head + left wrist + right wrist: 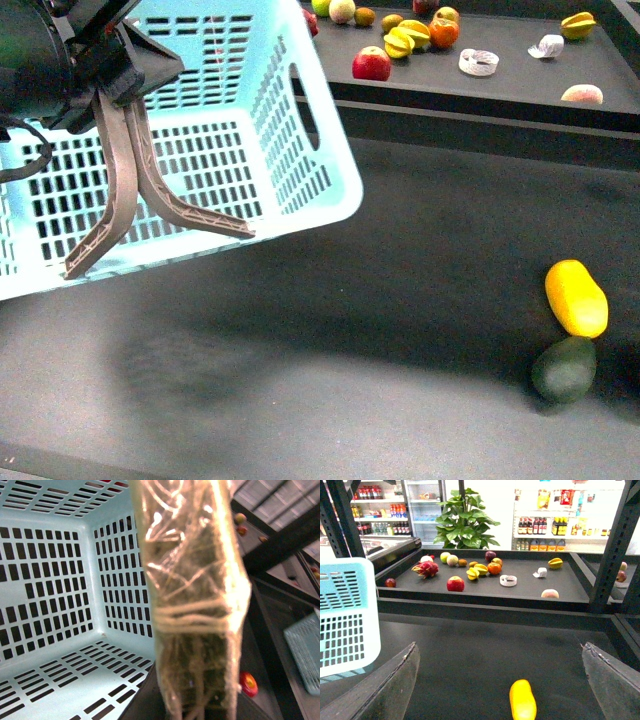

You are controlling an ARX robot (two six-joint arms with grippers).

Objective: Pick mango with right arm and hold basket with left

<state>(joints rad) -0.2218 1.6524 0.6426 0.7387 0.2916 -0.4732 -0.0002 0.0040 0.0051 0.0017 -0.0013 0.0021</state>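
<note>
The mango is a smooth, bright yellow-orange oval with no marks on it that I can see. It lies on its side on the dark table, far over on the robot's right side. A dark green fruit lies right next to it, on the side nearer the robot. The two look like they touch, or almost touch. Nothing holds the mango, so the picking part is not done yet.

In the right wrist view, the right gripper has its two fingers spread wide apart with nothing in them. The mango sits ahead of it, between the two fingers but not touching either one. I think the arm needs to go forward and down, then close on the mango. It should be careful not to bump the green fruit.

The basket is light blue, with many slots in its sides, and it is empty. It is up in the air and tipped, with its shadow on the table under it. The left gripper's two grey-brown fingers point down. The left gripper is black and sits on the basket's rim, where the fingers start. I think it is clamped on the rim, since the basket hangs off the table. So the holding part looks done.

The left wrist view shows the inside of the basket, with a blurry thing in front.
</note>
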